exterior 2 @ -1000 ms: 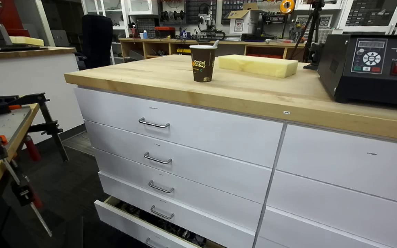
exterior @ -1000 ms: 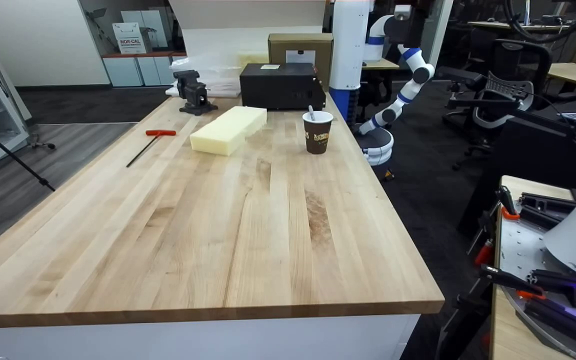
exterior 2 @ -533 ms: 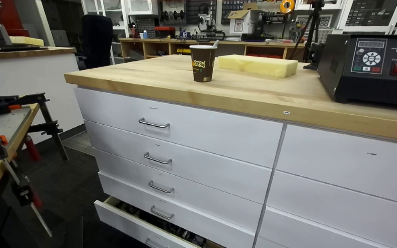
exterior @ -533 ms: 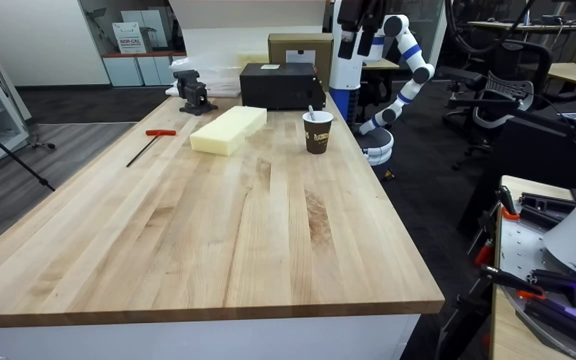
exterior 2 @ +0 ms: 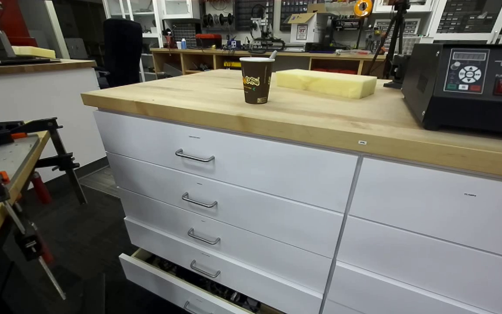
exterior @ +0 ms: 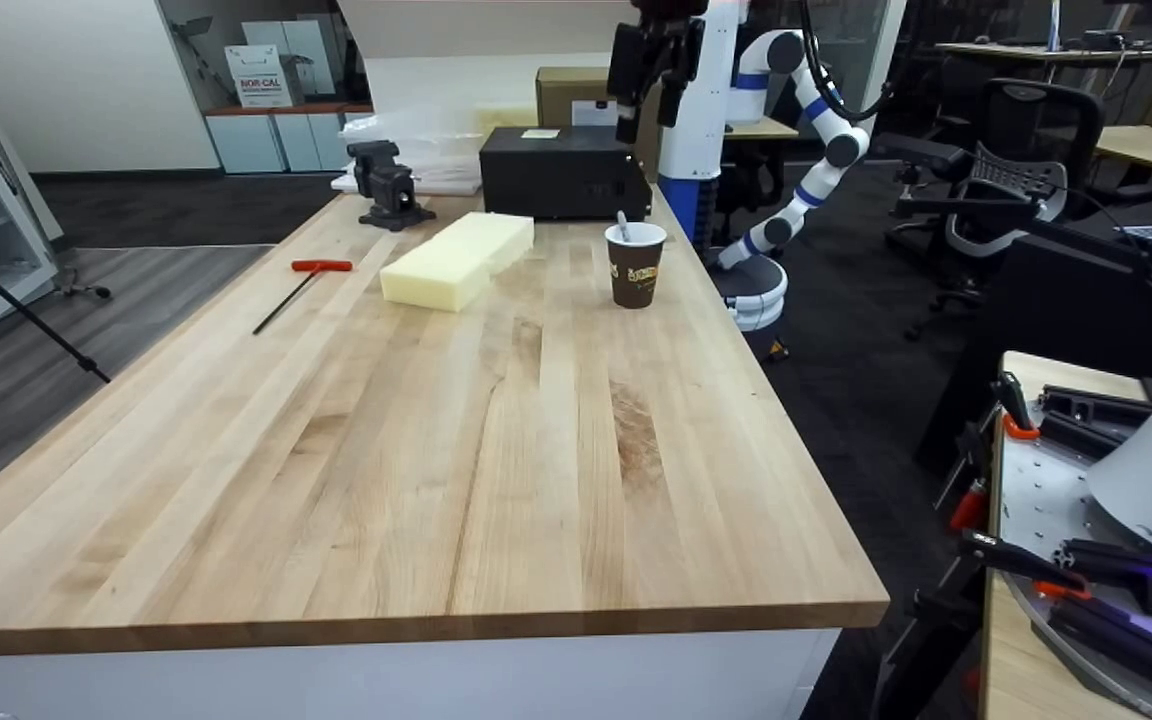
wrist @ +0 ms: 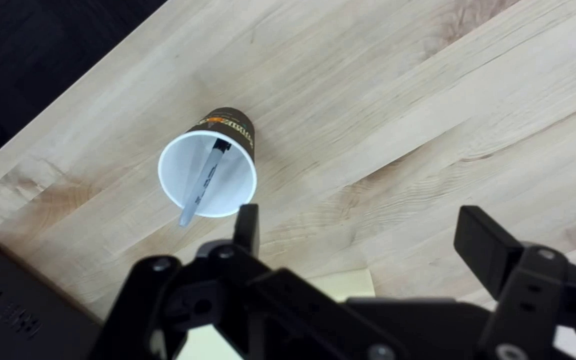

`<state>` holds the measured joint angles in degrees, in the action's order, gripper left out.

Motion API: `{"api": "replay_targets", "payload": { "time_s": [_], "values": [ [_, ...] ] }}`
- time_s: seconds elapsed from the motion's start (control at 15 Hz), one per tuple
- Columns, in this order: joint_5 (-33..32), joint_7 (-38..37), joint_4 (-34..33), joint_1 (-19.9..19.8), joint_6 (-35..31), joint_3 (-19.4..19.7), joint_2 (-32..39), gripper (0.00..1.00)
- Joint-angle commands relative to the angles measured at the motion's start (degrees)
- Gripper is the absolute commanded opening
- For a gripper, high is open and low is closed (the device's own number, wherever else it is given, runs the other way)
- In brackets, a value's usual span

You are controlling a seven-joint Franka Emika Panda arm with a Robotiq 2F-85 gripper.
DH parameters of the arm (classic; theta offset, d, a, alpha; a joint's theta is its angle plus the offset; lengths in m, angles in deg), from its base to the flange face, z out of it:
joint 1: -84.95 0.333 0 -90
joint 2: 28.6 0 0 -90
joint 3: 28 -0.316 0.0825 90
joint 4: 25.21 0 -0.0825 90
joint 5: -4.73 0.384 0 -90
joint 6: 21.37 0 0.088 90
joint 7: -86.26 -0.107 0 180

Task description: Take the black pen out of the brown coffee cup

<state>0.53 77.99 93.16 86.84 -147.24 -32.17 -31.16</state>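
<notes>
The brown coffee cup (exterior: 634,278) stands upright on the wooden table near its edge, with a white rim and inside. It also shows in an exterior view (exterior 2: 257,83) and in the wrist view (wrist: 235,118). The black pen (wrist: 203,185) leans inside it, with a grey barrel and a black lower end; its grey top sticks out past the rim, also in both exterior views (exterior: 623,226) (exterior 2: 273,54). My gripper (exterior: 648,122) is open and empty, above the table and higher than the cup. In the wrist view its fingers stand wide apart (wrist: 360,225), with the cup up and left of them.
A pale yellow foam block (exterior: 458,262) lies left of the cup. A red-handled tool (exterior: 321,266) lies farther left. A large black box (exterior: 564,172) and a dark vise-like device (exterior: 388,185) stand at the far end. The table's edge (exterior 2: 216,117) is close to the cup.
My gripper has come into fuller view in an exterior view, moving left and down from the upper right. The cup and pen have not moved.
</notes>
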Motion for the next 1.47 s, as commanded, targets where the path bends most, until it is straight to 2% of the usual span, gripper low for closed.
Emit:
{"api": "replay_targets", "payload": {
  "time_s": [0.0,0.33,1.07,1.4],
  "values": [
    [-4.4,-2.75,-4.02,-0.51,0.04,1.28,3.99,1.0],
    [-8.86,-5.57,-7.95,-0.98,0.26,3.97,9.34,1.0],
    [-5.03,-4.8,-18.55,-1.42,-2.17,7.34,21.29,1.0],
    [-5.2,-5.24,-21.5,-1.39,-0.4,8.68,25.54,1.0]
  ]
}}
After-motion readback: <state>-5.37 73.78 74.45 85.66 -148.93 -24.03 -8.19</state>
